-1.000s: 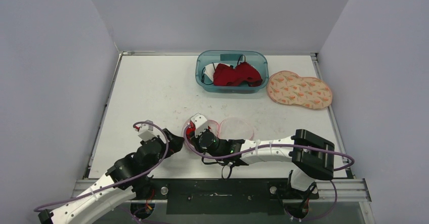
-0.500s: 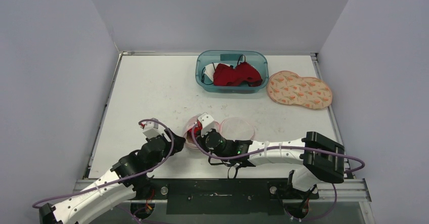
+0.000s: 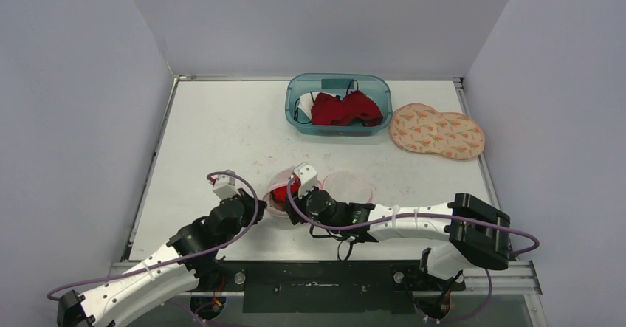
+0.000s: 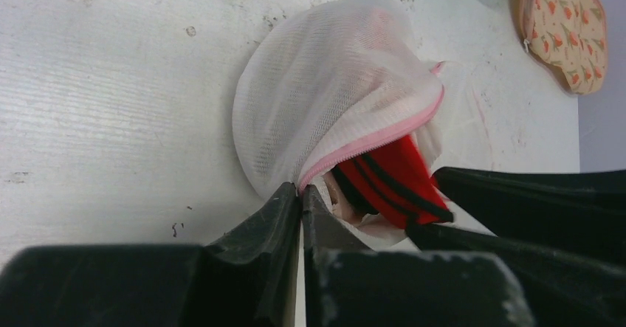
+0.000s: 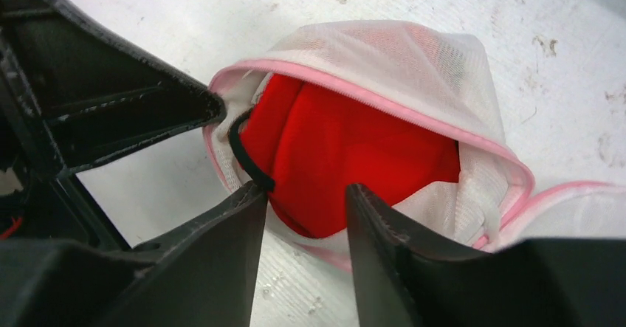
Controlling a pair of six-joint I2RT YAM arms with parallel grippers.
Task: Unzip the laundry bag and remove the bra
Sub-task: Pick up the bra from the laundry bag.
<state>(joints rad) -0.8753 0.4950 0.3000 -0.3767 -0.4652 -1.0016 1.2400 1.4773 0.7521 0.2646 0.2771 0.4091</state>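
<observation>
The laundry bag [image 3: 347, 187] is white mesh with a pink zipper and lies unzipped near the table's front. Its left lobe [image 4: 332, 91] gapes, and the red bra [image 5: 347, 150] with black trim bulges out of the mouth [image 4: 391, 176]. My left gripper [image 4: 301, 194] is shut on the bag's rim where the zipper ends, at the bag's left side [image 3: 260, 207]. My right gripper [image 5: 306, 190] is open, its fingers astride the bra's lower edge; the left finger touches the black strap. From above, the right gripper [image 3: 295, 194] hangs over the bag's mouth.
A teal bin [image 3: 295, 116] at the back holds another red garment and white items. A peach patterned pouch [image 3: 437, 130] lies to the bin's right. The left arm's black fingers [image 5: 148, 113] crowd the bag's left side in the right wrist view. Walls close in on both sides.
My left gripper has moved in to the bag and closed on its rim. My right gripper has opened at the bag's mouth, and more of the red bra now shows.
</observation>
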